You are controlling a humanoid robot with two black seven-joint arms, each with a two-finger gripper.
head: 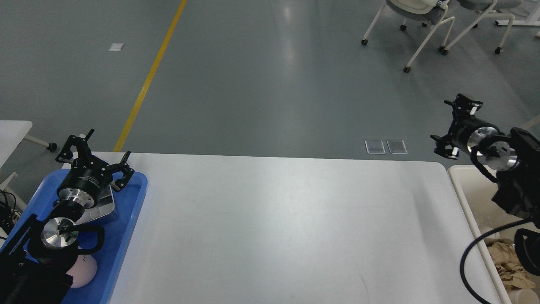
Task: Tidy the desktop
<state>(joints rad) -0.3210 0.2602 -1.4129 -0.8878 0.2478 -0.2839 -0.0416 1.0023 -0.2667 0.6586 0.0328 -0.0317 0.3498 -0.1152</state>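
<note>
The desktop point(287, 228) is a large white tabletop with rounded corners, and its surface is bare. My left gripper point(96, 153) is open and empty, held above the far end of a blue tray point(133, 198) at the desktop's left edge. My right gripper point(442, 121) is open and empty, held in the air above the desktop's far right corner, next to a cream bin point(462, 190).
The blue tray holds a silver-grey flat object point(104, 207) and a pale pink round object point(86, 270), both partly hidden by my left arm. The bin holds crumpled brown paper point(506, 261). Wheeled chairs point(422, 25) stand far back on the grey floor.
</note>
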